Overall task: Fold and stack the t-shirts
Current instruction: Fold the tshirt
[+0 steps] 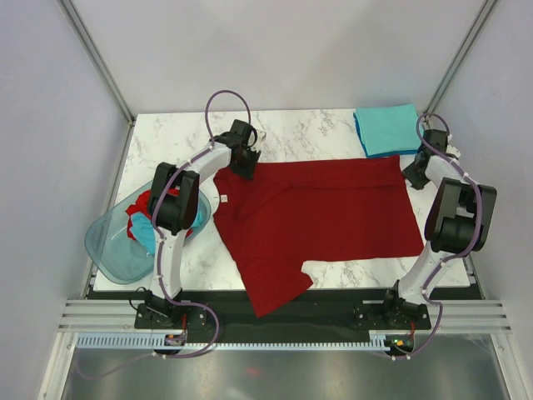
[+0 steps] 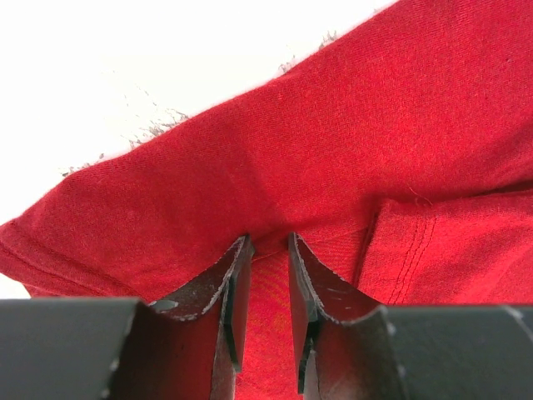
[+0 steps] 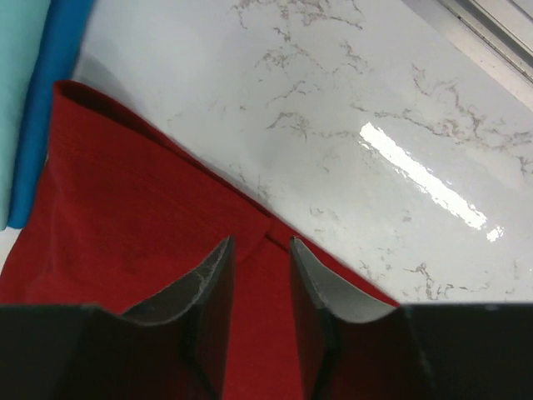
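A robotics lab cell: white panels (image 1: pixel 283 50) walled the table (image 1: pixel 316 133), aluminium posts (image 1: pixel 96 57) stood at eleven and one o'clock, arm bases (image 1: pixel 162 315) at six.

Your red tee (image 1: pixel 316 217) is soft, matt knit cloth with stitched hems. The bench (image 3: pixel 400 125) looks like polished white marble with grey veins, glossy enough to glare. The teal tees (image 1: pixel 386 129) are matt cloth too. The basin (image 1: pixel 104 250) is smooth translucent plastic. The left gripper (image 2: pixel 269 242) has matt black fingers (image 2: pixel 204 292), scuffed pale.
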Available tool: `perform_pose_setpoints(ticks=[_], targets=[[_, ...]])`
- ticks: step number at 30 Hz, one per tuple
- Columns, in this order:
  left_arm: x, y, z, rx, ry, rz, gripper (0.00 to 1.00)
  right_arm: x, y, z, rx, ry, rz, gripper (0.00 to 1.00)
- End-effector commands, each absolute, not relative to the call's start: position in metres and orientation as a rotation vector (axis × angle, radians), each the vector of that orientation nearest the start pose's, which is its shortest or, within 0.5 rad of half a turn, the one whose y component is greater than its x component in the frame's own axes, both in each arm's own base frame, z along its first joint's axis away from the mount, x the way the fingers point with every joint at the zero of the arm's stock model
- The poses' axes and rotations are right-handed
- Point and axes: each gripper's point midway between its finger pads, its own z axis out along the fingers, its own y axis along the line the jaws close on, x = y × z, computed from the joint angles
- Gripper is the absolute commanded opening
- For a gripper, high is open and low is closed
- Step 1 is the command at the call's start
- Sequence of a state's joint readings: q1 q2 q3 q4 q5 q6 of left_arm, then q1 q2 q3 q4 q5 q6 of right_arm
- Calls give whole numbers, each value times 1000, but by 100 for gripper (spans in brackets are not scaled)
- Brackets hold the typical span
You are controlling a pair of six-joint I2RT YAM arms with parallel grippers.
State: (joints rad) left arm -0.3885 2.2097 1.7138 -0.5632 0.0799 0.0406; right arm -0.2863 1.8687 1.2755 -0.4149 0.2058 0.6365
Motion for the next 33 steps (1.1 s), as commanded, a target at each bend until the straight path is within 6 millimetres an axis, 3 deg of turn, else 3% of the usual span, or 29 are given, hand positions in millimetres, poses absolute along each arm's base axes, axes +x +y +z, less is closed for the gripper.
perform_pose_setpoints(ticks=[1,6,9,16,18,19,20,21,25,27,33], targets=[[463,-199,29,537,2584,-213,33,426,-133,75,1255,2174,-67,41],[461,-202,27,547,2591,-225,33,428,-125,64,1305,2163,-40,48],[460,-203,26,515,2600,-232,33,434,-123,55,1311,2162,-15,48],[456,-200,21,505,2617,-215,33,427,-130,21,1358,2201,-97,46],[456,-199,19,505,2620,-210,33,421,-134,17,1369,2195,-145,40],[456,-198,19,504,2621,-206,33,420,-138,17,1369,2186,-167,32],[456,-196,17,501,2624,-184,33,418,-141,19,1367,2177,-190,12],[455,-194,16,500,2627,-175,33,413,-149,19,1371,2159,-263,2],[455,-189,13,487,2635,-136,33,395,-166,42,1393,2051,-394,0],[455,-189,12,472,2640,-139,33,387,-166,41,1402,2025,-401,0],[458,-202,24,477,2612,-201,33,405,-153,42,1337,2064,-263,3]])
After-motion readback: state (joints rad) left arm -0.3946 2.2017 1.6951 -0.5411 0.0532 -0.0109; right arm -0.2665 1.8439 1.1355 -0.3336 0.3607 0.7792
